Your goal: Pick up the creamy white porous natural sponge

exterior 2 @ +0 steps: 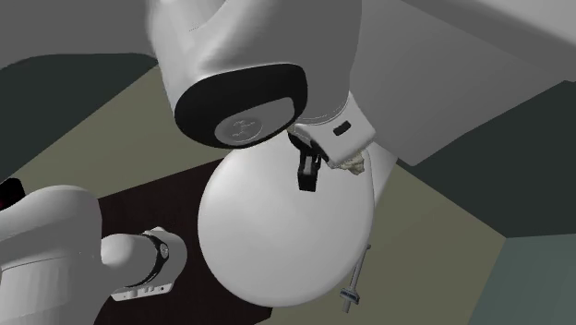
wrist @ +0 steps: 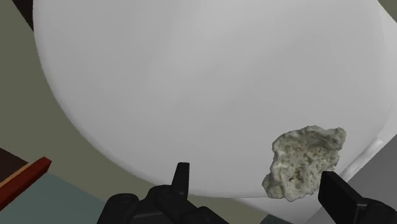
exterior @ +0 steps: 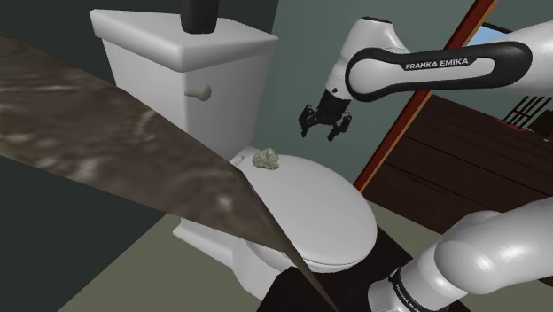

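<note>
Clearly, the all-black two-finger gripper (exterior: 324,128) is hovering in the air above the toilet with its fingers standing apart and gripping nothing. The pale cream, lumpy, pitted sponge (exterior: 266,159) is lying on the smooth white closed toilet lid (exterior: 323,217), near its back edge and just in front of the white cistern (exterior: 177,53). Seen from the wrist, the sponge (wrist: 305,162) is sitting off-centre between the fingers, crowding one of them. A straight descent is therefore risking that finger landing on the sponge and shoving it rather than straddling it. The lid is looking slick and slightly domed, so a nudged sponge could go skidding over the rim. White lettering reading "FRANKA EMIKA" is showing on the dark band of the white arm (exterior: 439,65).
</note>
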